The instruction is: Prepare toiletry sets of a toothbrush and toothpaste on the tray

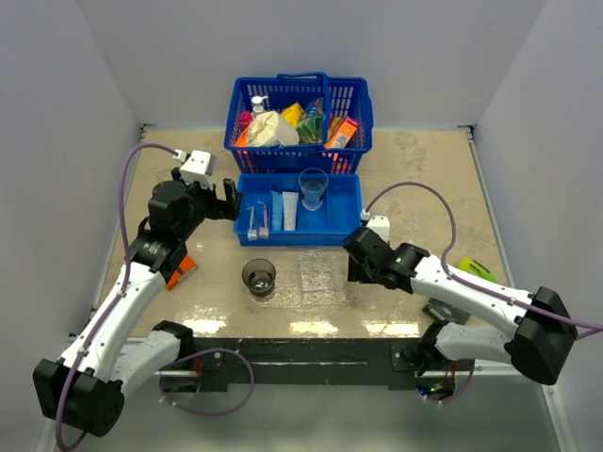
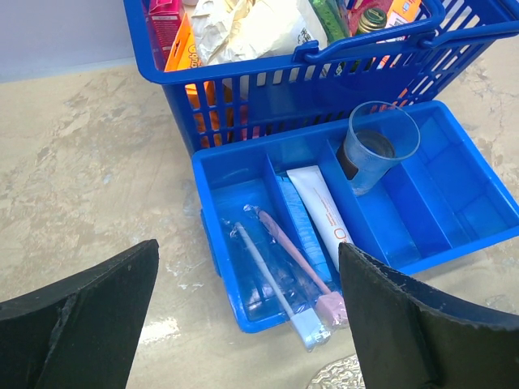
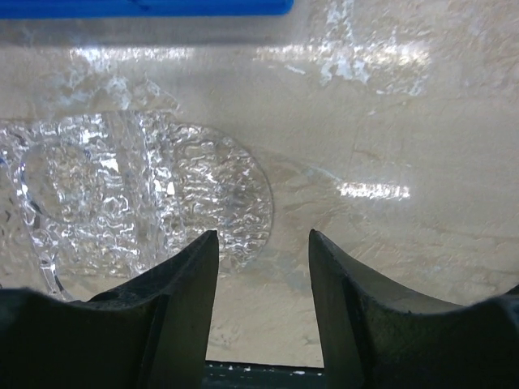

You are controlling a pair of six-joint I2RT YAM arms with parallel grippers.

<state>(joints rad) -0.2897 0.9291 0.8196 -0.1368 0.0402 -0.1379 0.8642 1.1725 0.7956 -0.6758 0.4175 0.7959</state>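
Two clear-wrapped toothbrushes lie in the left compartment of the blue divided bin: a pink one and a pale one, their ends sticking over the near rim. They also show in the top view. A white toothpaste tube and a pale blue tube lie beside them. My left gripper is open and empty above the toothbrushes, and shows in the top view. The clear bumpy tray holds a smoky cup. My right gripper is open and empty at the tray's right end.
A blue handled basket full of packets and a pump bottle stands behind the bin. A bluish clear cup stands in the bin. An orange item lies left of the tray, a green one at the right.
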